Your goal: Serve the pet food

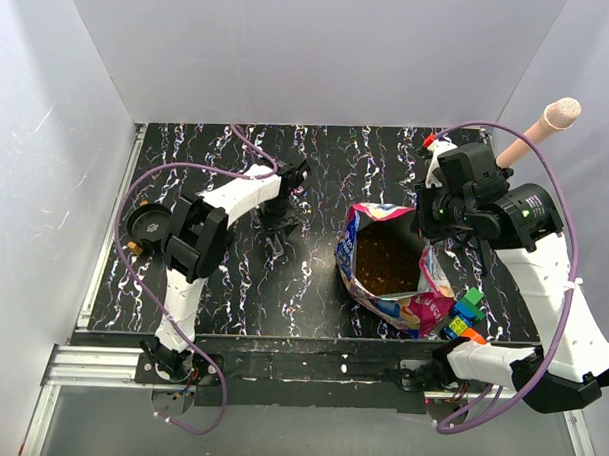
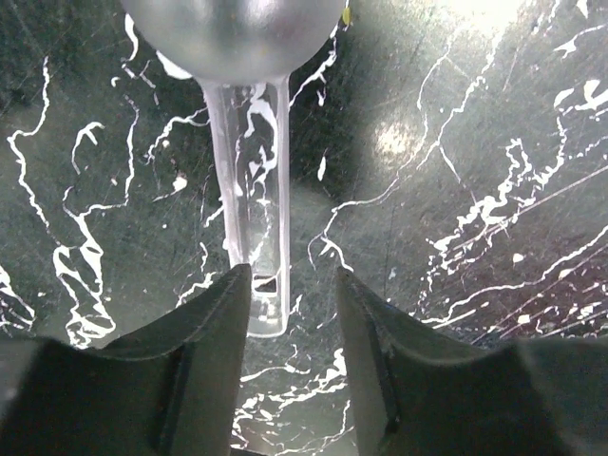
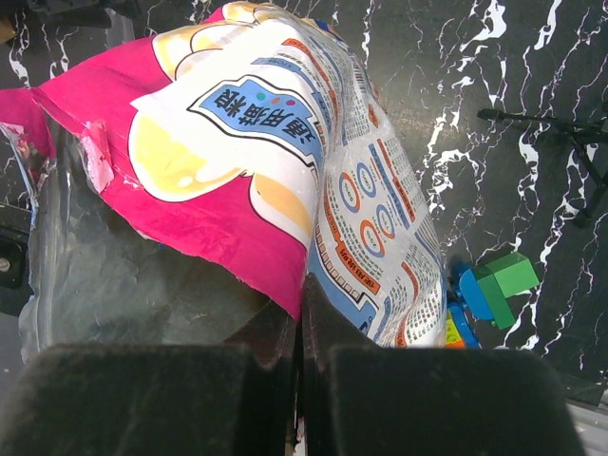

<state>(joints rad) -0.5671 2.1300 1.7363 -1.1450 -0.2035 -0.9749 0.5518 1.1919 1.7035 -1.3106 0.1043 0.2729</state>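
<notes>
Left claw [image 2: 293, 277] is spread open, with the handle tip of the clear scoop [image 2: 255, 161] sat in the gap (nothing squeezed yet), long axis running straight ahead. Right claw [image 3: 299, 318] is pinched shut on the bag [image 3: 313, 161] rim; kibble [image 1: 385, 266] is seen inside, rightward of the scoop.

The clear scoop [image 2: 255, 171] has its blurred bowl cut off by the top edge.

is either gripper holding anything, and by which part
The right gripper pinches the pet food bag by the rim of its mouth. The left gripper is open astride the scoop handle.
</notes>
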